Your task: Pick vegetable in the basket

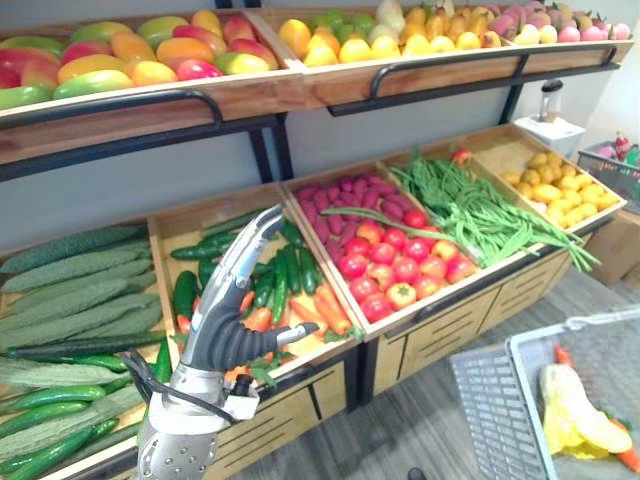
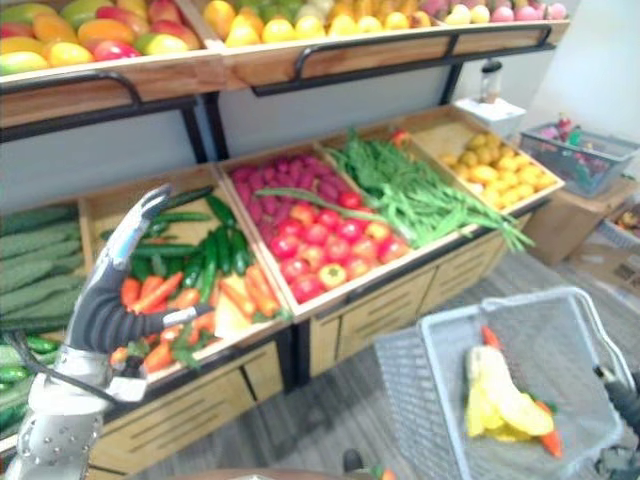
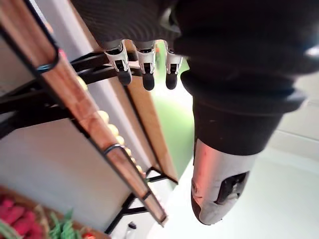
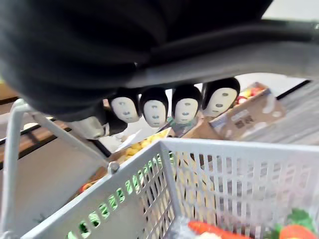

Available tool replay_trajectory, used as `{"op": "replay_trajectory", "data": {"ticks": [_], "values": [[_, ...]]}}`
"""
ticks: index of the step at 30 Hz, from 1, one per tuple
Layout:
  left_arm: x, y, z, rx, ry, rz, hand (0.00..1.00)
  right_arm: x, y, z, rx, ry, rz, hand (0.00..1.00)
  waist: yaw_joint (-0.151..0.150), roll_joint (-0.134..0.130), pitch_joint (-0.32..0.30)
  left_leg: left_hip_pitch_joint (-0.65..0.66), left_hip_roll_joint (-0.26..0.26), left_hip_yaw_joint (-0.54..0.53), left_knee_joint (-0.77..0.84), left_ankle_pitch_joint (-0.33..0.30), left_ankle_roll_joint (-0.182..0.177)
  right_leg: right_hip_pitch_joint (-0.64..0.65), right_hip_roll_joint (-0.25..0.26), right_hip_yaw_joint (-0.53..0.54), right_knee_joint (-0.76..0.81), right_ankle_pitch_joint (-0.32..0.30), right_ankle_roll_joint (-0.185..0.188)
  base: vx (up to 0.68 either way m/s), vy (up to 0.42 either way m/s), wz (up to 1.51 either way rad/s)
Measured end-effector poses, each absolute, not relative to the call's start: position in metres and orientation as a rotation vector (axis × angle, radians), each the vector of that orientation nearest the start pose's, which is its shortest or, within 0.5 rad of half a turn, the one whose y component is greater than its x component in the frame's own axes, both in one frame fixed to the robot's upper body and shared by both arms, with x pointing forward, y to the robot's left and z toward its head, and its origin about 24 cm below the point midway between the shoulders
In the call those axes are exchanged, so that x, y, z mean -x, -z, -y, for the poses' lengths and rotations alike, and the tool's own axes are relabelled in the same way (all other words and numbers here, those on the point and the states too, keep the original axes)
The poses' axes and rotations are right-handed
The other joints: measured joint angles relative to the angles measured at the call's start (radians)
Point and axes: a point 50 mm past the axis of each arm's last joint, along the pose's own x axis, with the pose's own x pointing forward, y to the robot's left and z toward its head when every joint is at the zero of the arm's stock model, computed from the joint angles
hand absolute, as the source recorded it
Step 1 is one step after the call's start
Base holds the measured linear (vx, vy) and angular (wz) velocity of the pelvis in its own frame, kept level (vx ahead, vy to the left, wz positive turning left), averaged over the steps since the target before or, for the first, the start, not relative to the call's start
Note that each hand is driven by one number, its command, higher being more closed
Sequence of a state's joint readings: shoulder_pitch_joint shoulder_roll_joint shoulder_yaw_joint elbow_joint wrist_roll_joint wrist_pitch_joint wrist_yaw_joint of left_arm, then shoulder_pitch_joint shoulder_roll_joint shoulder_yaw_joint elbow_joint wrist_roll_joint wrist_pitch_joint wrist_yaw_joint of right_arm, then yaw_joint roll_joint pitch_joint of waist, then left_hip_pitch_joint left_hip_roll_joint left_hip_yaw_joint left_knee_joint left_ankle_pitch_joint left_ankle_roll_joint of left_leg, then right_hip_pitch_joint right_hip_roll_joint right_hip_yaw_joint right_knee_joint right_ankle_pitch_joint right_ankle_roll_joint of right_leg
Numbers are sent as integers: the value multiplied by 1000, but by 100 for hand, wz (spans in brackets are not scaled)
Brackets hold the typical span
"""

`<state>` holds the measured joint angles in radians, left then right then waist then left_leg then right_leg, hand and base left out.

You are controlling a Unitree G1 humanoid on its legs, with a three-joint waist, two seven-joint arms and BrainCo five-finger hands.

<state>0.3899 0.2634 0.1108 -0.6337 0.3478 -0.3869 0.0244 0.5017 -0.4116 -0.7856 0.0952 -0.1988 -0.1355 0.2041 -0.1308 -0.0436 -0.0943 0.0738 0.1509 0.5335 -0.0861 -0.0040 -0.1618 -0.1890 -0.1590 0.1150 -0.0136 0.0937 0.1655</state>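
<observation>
My left hand [image 1: 225,325] is raised in front of the crate of carrots [image 1: 322,305] and small cucumbers [image 1: 282,270]. Its fingers [image 3: 144,69] are straight, pointing up over the crate, and it holds nothing. The grey mesh basket [image 2: 420,380] hangs at the lower right. A yellow vegetable [image 2: 500,395] and a carrot [image 2: 550,440] lie inside it. In the right wrist view my right hand [image 4: 186,107] has its fingers curled round the basket's handle above the mesh wall [image 4: 199,169].
Sloping wooden crates hold large cucumbers [image 1: 70,290], purple roots [image 1: 345,195], tomatoes [image 1: 395,265], green beans [image 1: 470,205] and yellow produce [image 1: 560,185]. An upper shelf [image 1: 150,105] carries fruit. Another basket [image 2: 580,150] sits on a cardboard box at the far right.
</observation>
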Motion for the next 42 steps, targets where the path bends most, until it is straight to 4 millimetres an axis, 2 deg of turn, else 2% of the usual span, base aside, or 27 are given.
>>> {"op": "replay_trajectory", "data": {"ticks": [4,6,7,8,11,13,15,16,17,19,22,24,25,27,28,30,32,36,38,40,42], "values": [[-155,-114,-203,-684,-120,417,0,-46,-28,389,633,599,-542,100,3,5,-3,-2,3,-6,0,0,0,2,2,-4,-1,0,0,4,-6,1],[-150,-85,-222,-676,-223,237,0,-28,-1,378,525,639,-626,100,9,6,-4,0,7,-12,0,1,0,8,3,-12,-1,2,-6,25,-27,7],[-149,-78,-226,-667,-245,194,0,-24,6,374,497,649,-644,100,13,7,-5,0,9,-14,0,1,0,11,3,-15,-1,2,-7,21,-28,11],[-146,-66,-231,-649,-283,125,0,-14,20,365,437,674,-687,100,27,7,-5,4,14,-18,0,0,0,24,7,-25,0,1,-8,32,-40,14],[-136,-54,-244,-647,-384,45,0,8,48,343,316,742,-781,100,58,7,-5,18,39,-28,8,-5,-7,60,15,-57,-1,-10,-19,32,-45,19],[-127,-43,-258,-642,-489,-22,0,21,70,329,217,805,-846,100,63,7,-5,13,53,-49,23,-7,-9,76,18,-86,0,-22,-21,22,-52,33],[-119,-30,-265,-626,-555,-97,0,34,82,324,158,885,-894,100,75,12,-4,13,55,-61,23,-7,-9,89,16,-108,4,-33,-19,7,-40,31],[-109,-15,-274,-606,-623,-188,0,45,87,324,108,964,-916,100,87,15,-4,10,61,-76,26,-8,-10,96,15,-125,7,-37,-22,13,-39,32],[-104,-10,-278,-601,-657,-223,0,47,91,322,87,985,-924,100,89,16,-4,3,65,-83,30,-8,-10,97,15,-134,10,-40,-23,18,-37,33],[-80,10,-297,-556,-826,-371,0,49,106,310,2,1041,-963,100,94,20,0,-28,75,-115,52,-8,-10,98,16,-177,17,-46,-28,9,-50,43],[-54,27,-310,-464,-1016,-473,0,51,117,300,-35,1064,-1010,100,109,22,2,-41,83,-145,56,-2,-12,115,14,-221,20,-57,-27,8,-38,51],[-32,47,-316,-376,-1169,-577,0,49,126,289,-55,1064,-1053,100,114,22,3,-59,85,-182,54,9,-6,127,5,-279,37,-73,-22,1,-20,70],[-25,53,-316,-343,-1205,-604,0,47,128,287,-61,1061,-1059,100,114,22,3,-64,84,-189,54,11,-5,128,1,-291,42,-79,-23,0,0,63],[2,80,-310,-178,-1344,-742,0,38,134,281,-88,1066,-1067,100,132,21,3,-75,82,-194,50,22,-2,131,-11,-323,53,-95,-25,10,10,44],[8,87,-308,-146,-1365,-778,0,36,136,279,-95,1065,-1068,100,135,20,4,-75,81,-195,49,22,-2,137,-14,-330,53,-95,-24,23,13,33],[31,112,-292,-15,-1415,-929,0,24,142,273,-128,1064,-1066,100,142,17,4,-83,72,-218,42,26,0,144,-26,-353,52,-102,-19,25,20,34],[39,127,-277,43,-1396,-1043,0,13,144,269,-148,1055,-1053,100,144,15,5,-90,61,-226,22,30,6,143,-36,-376,50,-105,-18,44,34,35],[44,149,-250,152,-1280,-1193,0,0,148,268,-172,1043,-1039,100,162,15,5,-85,42,-245,-14,39,15,144,-45,-390,37,-109,-20,76,25,14],[47,158,-235,216,-1175,-1264,0,-7,150,268,-177,1023,-1048,100,160,15,5,-85,37,-250,-14,40,15,149,-46,-389,25,-109,-20,97,8,-2],[38,167,-217,264,-1019,-1314,0,-9,153,265,-190,1003,-1069,100,158,13,7,-78,30,-267,-14,40,14,165,-47,-388,10,-105,-21,120,7,1],[27,168,-217,236,-927,-1308,0,-12,155,263,-193,984,-1082,100,157,11,13,-68,28,-270,-13,40,8,179,-46,-388,2,-102,-12,145,3,1]]}}
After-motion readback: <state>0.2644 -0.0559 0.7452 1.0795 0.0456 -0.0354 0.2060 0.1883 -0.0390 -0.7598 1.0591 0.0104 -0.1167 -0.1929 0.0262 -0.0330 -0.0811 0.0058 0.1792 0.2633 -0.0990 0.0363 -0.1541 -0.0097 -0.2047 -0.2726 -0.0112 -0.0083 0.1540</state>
